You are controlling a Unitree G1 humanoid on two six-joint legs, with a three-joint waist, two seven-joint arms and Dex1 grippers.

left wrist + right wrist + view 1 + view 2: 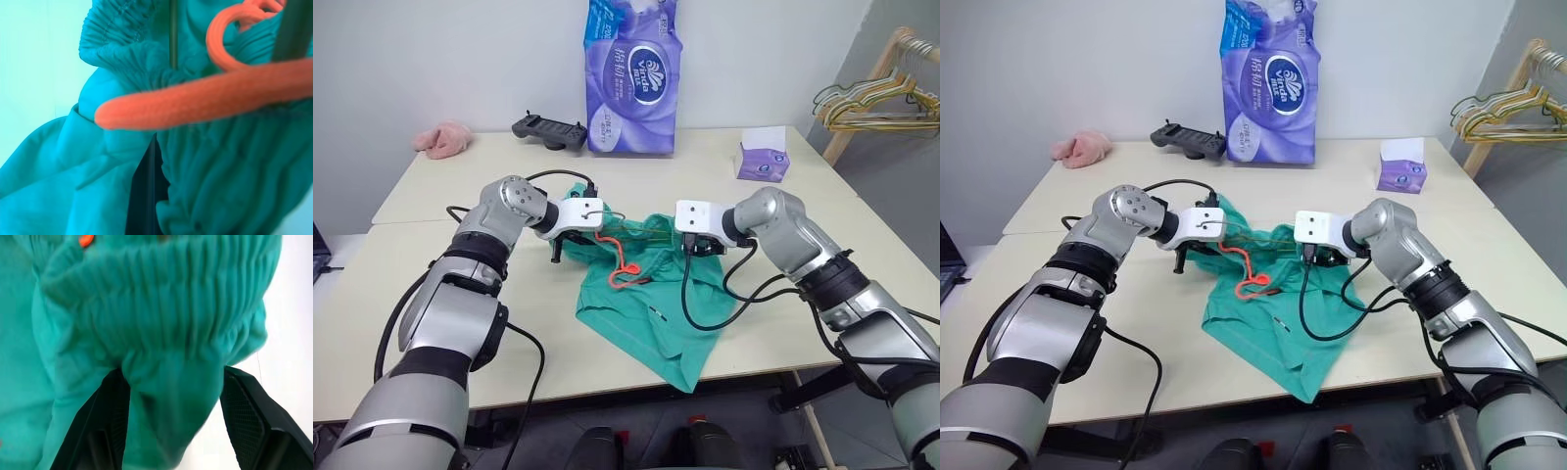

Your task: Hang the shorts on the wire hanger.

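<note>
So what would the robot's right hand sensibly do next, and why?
Probably close the right gripper on the shorts. Its fingers stand open on either side of a fold of the gathered waistband, while the left gripper is shut at the other end, by the orange drawstring.

Both arms reach out from the bottom corners of the head view and bend in toward the middle of the frame. The left arm comes up from the lower left, and its wrist turns inward. The left gripper sits just left of centre, with its black fingers pinched tight together. The right arm comes from the lower right, with the elbow bent. The right gripper sits just right of centre and points down. Its two black fingers stand apart, with green cloth bunched between them.
</note>
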